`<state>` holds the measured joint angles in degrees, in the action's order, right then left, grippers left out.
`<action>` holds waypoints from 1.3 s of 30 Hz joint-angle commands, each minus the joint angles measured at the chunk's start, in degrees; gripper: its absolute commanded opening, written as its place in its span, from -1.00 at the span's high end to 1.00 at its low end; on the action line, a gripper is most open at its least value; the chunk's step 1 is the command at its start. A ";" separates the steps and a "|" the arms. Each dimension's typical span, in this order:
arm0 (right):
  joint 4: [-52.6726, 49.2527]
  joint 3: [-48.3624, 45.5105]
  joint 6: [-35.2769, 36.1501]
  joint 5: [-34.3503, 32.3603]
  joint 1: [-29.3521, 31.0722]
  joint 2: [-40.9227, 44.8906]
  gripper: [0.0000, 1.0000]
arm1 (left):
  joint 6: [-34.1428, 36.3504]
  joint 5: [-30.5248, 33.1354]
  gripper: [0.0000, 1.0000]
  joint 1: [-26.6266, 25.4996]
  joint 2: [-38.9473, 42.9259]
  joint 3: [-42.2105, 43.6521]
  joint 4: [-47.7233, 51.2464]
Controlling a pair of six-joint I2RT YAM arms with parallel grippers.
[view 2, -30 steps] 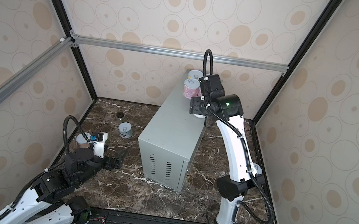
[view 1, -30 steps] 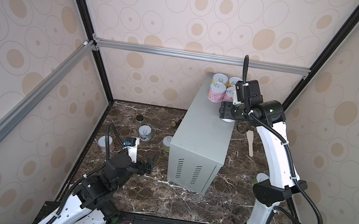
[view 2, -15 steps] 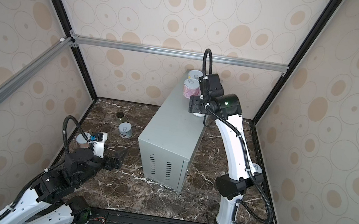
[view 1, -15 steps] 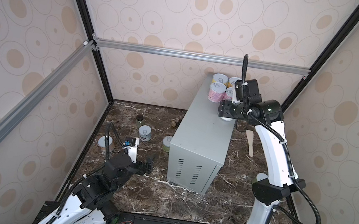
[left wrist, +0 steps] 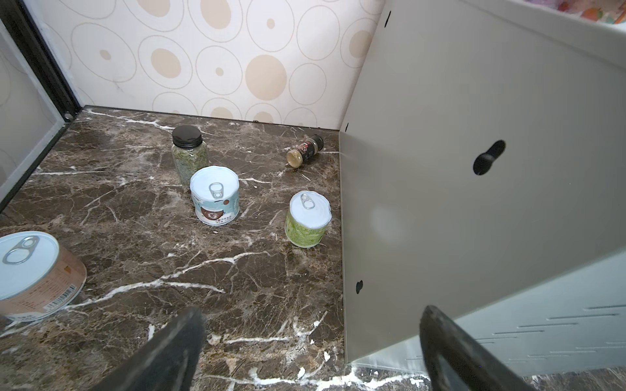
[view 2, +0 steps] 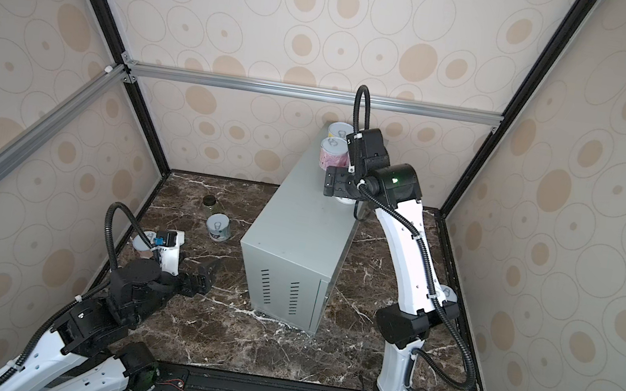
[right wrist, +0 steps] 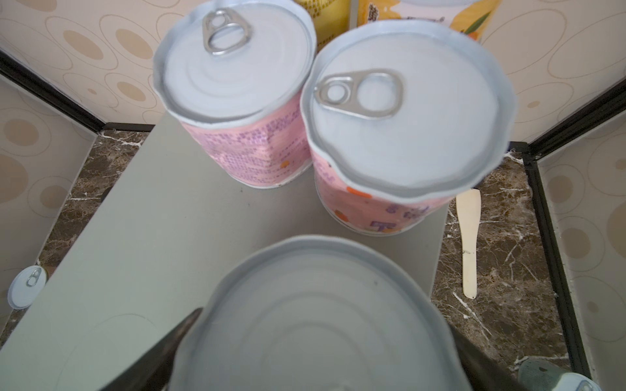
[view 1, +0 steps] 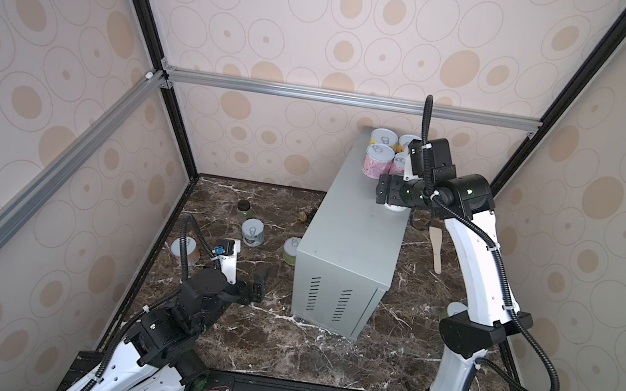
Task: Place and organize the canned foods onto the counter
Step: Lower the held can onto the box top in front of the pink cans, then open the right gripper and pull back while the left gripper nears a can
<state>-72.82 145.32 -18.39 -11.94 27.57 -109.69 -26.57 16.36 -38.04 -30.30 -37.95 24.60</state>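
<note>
The grey counter (view 1: 350, 244) (right wrist: 152, 237) carries two yellow cans (view 1: 384, 138) at its far end and two pink cans (right wrist: 237, 101) (right wrist: 406, 118) in front of them. A further can (right wrist: 321, 321) stands on the top in front of the pink pair. My right gripper (view 1: 390, 199) (right wrist: 325, 338) is open, one finger on each side of that can. On the marble floor stand a white-blue can (left wrist: 215, 196), a green can (left wrist: 307, 220) and a brownish can (left wrist: 34, 274). My left gripper (view 1: 260, 281) (left wrist: 311, 321) hovers low and open beside the counter's vented end, holding nothing.
A black-lidded glass jar (left wrist: 189, 152) stands behind the white-blue can and a small spice bottle (left wrist: 305, 151) lies near the back wall. A wooden spatula (view 1: 436, 251) lies on the floor right of the counter. Another can (view 1: 456, 310) sits by the right arm's base.
My right gripper has moved slightly left over the counter and its fingers have spread apart around the can. The left arm has not moved.
</note>
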 commanded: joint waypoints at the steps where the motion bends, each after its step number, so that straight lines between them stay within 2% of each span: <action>1: 0.59 1.31 0.46 0.85 -0.24 2.69 -0.94 | -0.70 4.95 -0.98 -0.19 1.35 0.08 1.27; 12: -0.07 4.41 1.16 3.30 -0.85 8.73 -0.98 | -1.23 9.66 -0.98 -0.17 4.55 0.13 1.49; 18: 0.49 -1.72 2.22 4.12 -0.94 17.37 -0.98 | -3.32 11.96 -0.98 -0.19 2.53 -2.71 5.47; 22: 4.25 -13.93 1.75 3.99 -0.94 26.94 -0.98 | -5.38 13.04 -0.98 -0.13 0.84 -5.51 7.89; 28: 15.83 -41.14 -2.27 3.32 -0.89 45.17 -0.98 | -7.07 15.15 -0.99 -0.19 -1.48 -9.60 9.99; 34: 22.16 -61.80 -7.20 -0.53 -0.94 58.70 -0.98 | -8.91 15.48 -0.98 -0.08 -3.76 -11.60 11.60; 39: 25.46 -78.87 -11.76 -7.31 -0.94 71.18 -0.98 | -10.53 15.90 -0.98 0.16 -4.96 -11.00 12.74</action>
<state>-51.03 71.92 -26.06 -13.96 26.92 -43.33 -34.50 30.50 -38.04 -34.81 -47.53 35.20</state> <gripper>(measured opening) 0.990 0.991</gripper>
